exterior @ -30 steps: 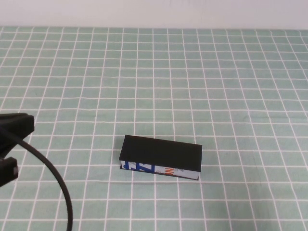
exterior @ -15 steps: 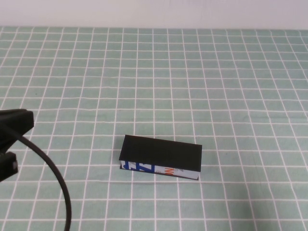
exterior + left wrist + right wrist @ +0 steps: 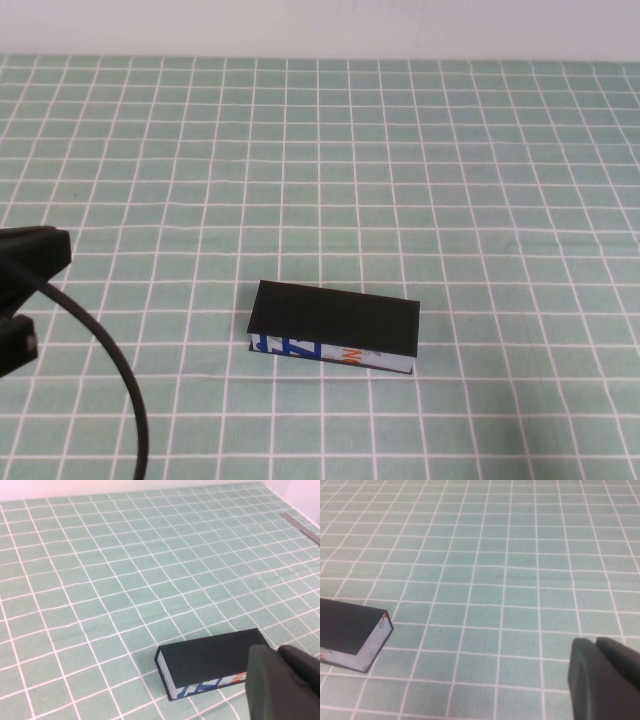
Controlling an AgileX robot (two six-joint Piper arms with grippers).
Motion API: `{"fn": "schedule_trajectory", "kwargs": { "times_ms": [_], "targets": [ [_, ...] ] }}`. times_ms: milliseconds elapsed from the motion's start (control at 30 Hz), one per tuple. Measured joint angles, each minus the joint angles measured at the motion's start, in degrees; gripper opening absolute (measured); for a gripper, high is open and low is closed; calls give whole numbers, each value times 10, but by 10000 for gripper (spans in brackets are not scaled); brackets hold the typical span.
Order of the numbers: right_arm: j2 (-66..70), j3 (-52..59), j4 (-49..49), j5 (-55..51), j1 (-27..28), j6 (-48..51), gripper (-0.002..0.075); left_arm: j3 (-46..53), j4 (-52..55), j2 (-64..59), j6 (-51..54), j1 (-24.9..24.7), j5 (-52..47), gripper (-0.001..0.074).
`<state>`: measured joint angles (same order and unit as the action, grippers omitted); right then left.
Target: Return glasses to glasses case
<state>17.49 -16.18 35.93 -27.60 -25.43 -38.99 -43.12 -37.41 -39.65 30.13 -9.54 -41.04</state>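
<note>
The glasses case (image 3: 335,320) lies closed on the green checked cloth, near the table's front middle, black lid on top and white printed side facing me. It also shows in the left wrist view (image 3: 210,662) and partly in the right wrist view (image 3: 350,632). The glasses are not in any view. My left gripper (image 3: 278,651) is shut and empty, hovering well to the left of the case; its arm (image 3: 28,258) sits at the table's left edge. My right gripper (image 3: 595,642) is shut and empty, above bare cloth, well apart from the case.
The green checked cloth (image 3: 400,150) covers the whole table. A white wall (image 3: 320,25) runs along the far edge. A grey metal strip (image 3: 300,526) lies along one table edge. A black cable (image 3: 110,370) hangs from the left arm.
The left arm has not moved. The case has not moved.
</note>
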Motion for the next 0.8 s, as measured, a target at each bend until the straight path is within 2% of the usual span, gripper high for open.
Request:
{"fn": "schedule_trajectory", "kwargs": {
  "times_ms": [267, 500, 633, 800],
  "targets": [
    [0, 0, 1, 0, 0, 0, -11, 0, 0, 0, 0, 0, 0, -2],
    [0, 0, 1, 0, 0, 0, -11, 54, 18, 68, -5, 0, 93, -2],
    [0, 0, 1, 0, 0, 0, -11, 129, 112, 157, -68, -1, 147, -2],
    [0, 0, 1, 0, 0, 0, -11, 242, 318, 258, -246, -1, 206, -2]
  ]
}}
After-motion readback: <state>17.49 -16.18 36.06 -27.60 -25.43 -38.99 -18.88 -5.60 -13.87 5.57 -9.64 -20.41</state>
